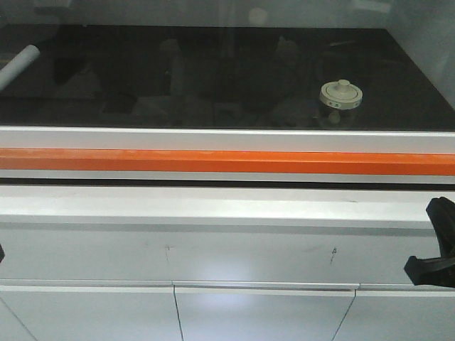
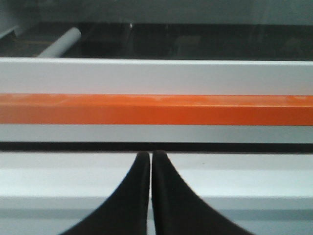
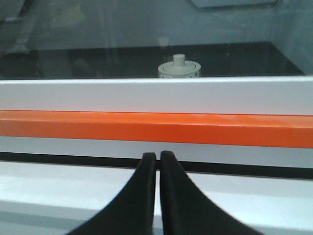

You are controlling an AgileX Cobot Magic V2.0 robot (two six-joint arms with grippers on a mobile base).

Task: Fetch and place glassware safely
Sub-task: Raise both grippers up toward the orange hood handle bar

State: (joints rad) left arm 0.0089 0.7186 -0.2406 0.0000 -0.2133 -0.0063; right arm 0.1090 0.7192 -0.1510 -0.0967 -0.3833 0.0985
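Note:
The glassware (image 1: pixel 342 96) is a small squat jar with a cream-white lid and knob, standing on the black worktop at the right, behind a white and orange sash bar. Its lid also shows in the right wrist view (image 3: pixel 179 69), above the bar. My left gripper (image 2: pixel 150 155) is shut and empty, low in front of the bar. My right gripper (image 3: pixel 158 156) is shut and empty, also in front of the bar and short of the jar. In the front view only a black part of the right arm (image 1: pixel 437 245) shows at the right edge.
A white cylindrical tube (image 1: pixel 19 64) lies at the far left of the black worktop, also in the left wrist view (image 2: pixel 61 43). The orange bar (image 1: pixel 227 161) with white frame spans the whole width. White cabinet fronts (image 1: pixel 263 312) lie below.

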